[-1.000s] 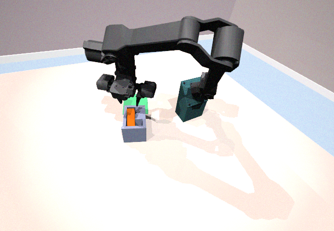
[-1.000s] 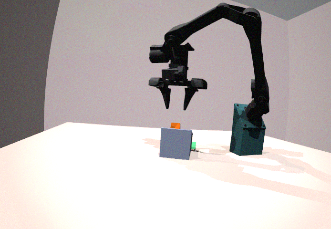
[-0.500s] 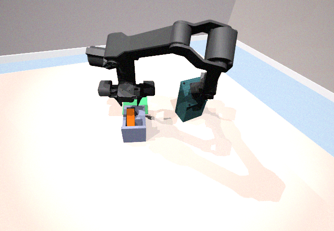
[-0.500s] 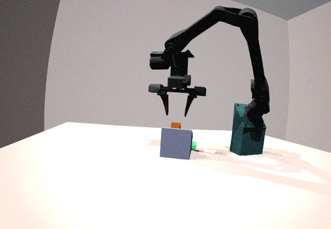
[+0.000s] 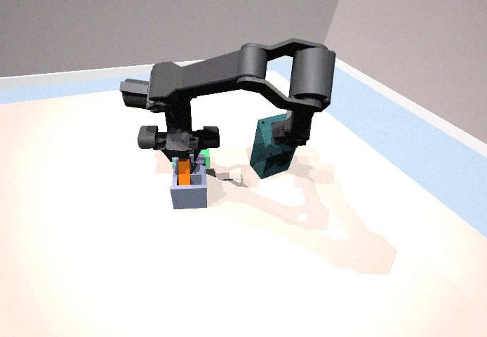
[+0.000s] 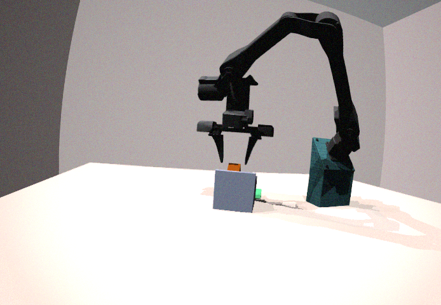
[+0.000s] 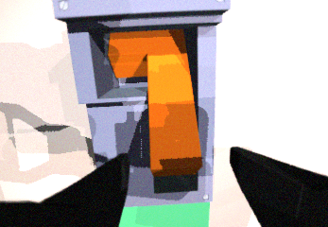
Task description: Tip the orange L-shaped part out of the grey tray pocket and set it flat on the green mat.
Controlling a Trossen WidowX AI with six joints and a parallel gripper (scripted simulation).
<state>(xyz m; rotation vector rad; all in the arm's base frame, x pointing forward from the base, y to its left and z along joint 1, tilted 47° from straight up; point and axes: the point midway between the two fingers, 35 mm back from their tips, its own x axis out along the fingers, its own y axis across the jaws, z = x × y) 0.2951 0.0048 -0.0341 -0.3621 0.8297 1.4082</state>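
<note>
The orange L-shaped part (image 5: 184, 175) (image 6: 234, 167) (image 7: 175, 113) is tilted in the grey tray (image 5: 188, 197) (image 6: 233, 190) (image 7: 143, 7). Its L-shaped end is down in the pocket. Its straight end, on the side toward the green mat (image 5: 207, 159) (image 6: 258, 194) (image 7: 171, 218), stands up above the tray's rim. My gripper (image 5: 182, 159) (image 6: 234, 162) (image 7: 180, 157) is open and empty, pointing down. Its fingers stand on either side of the raised end in the wrist view, with gaps to both. In the exterior view the fingertips are slightly above the part. The tray and arm hide much of the mat in the top and exterior views.
The teal arm base (image 5: 268, 163) (image 6: 314, 180) stands to the right of the tray in the top and exterior views. The tray's walls surround the pocket, and a recess lies beside the part. The mat adjoins the tray's end below the raised end in the wrist view.
</note>
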